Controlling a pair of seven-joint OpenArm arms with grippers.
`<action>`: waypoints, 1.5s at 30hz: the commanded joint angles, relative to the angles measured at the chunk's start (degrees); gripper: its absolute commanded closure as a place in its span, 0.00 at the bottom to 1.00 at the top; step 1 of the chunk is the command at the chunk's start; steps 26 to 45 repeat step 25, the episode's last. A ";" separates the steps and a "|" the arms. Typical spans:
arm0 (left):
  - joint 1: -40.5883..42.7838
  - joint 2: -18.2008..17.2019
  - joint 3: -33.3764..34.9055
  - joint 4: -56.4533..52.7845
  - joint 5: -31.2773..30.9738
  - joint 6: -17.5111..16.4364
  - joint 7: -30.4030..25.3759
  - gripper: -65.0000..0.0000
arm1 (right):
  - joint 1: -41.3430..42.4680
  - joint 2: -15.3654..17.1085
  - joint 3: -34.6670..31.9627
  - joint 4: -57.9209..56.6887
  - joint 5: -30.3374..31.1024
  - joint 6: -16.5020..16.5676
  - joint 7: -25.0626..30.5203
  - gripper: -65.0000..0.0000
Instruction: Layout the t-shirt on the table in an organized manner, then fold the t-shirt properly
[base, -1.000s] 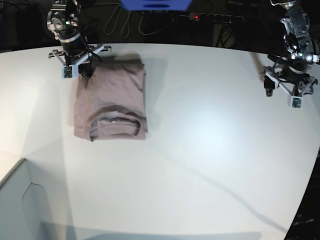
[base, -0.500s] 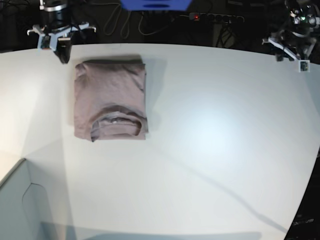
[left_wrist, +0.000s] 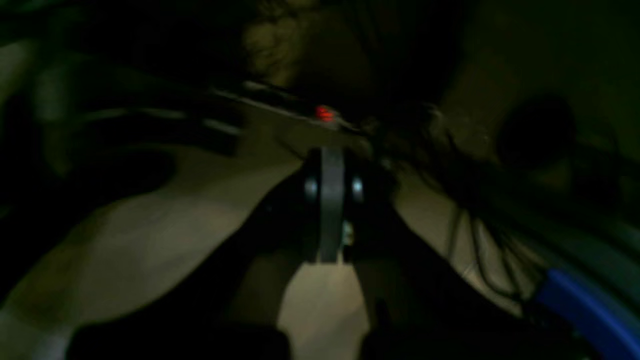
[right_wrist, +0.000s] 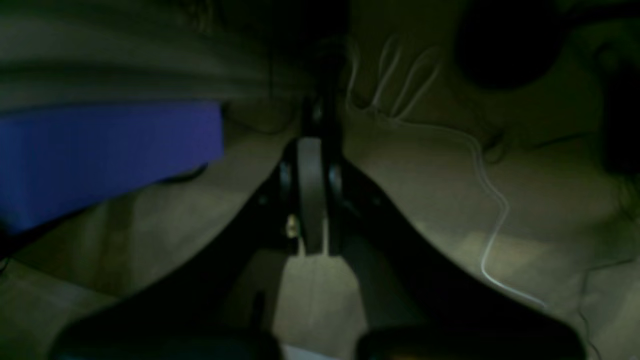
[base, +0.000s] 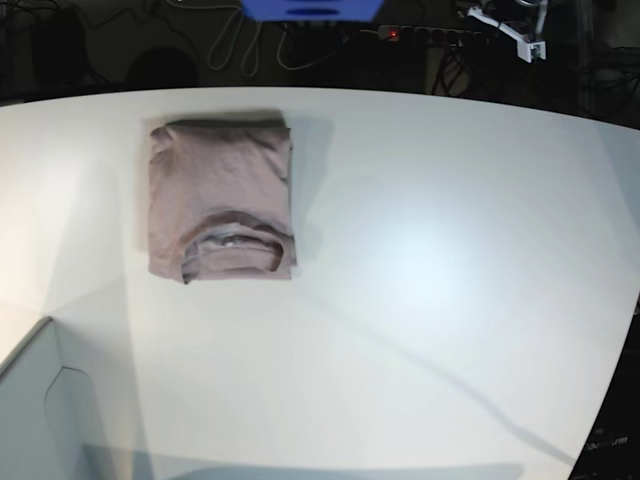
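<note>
The t-shirt (base: 220, 195) lies folded into a neat mauve rectangle on the back left of the white table (base: 420, 280), its ribbed collar (base: 232, 243) facing the front. No gripper touches it. In the left wrist view my left gripper (left_wrist: 331, 220) is shut, its fingers pressed together with nothing between them, over dark floor behind the table. My right gripper (right_wrist: 311, 210) in the right wrist view is shut too and holds nothing. In the base view only a white piece of the left arm (base: 508, 28) shows at the top right; the right arm is out of that view.
A pale grey box corner (base: 40, 400) stands at the front left. Behind the table are a blue box (base: 310, 8), a power strip with a red light (base: 392, 34) and cables. The blue box (right_wrist: 105, 155) and a white cable (right_wrist: 492, 200) show in the right wrist view.
Both arms have pulled back from the table. The left gripper has gone from open to shut. The shirt has not moved.
</note>
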 joint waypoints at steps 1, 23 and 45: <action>-1.66 -2.25 1.85 -5.82 0.30 0.54 -2.96 1.00 | 1.60 0.77 -0.91 -2.80 1.36 0.48 2.11 1.00; -19.60 -0.40 21.98 -39.31 3.02 10.30 -8.77 1.00 | 27.88 2.44 -2.40 -49.13 7.33 -28.62 18.90 1.00; -19.60 -0.05 21.98 -39.31 3.02 10.30 -8.77 1.00 | 27.88 2.27 -2.40 -49.22 7.25 -31.96 18.90 1.00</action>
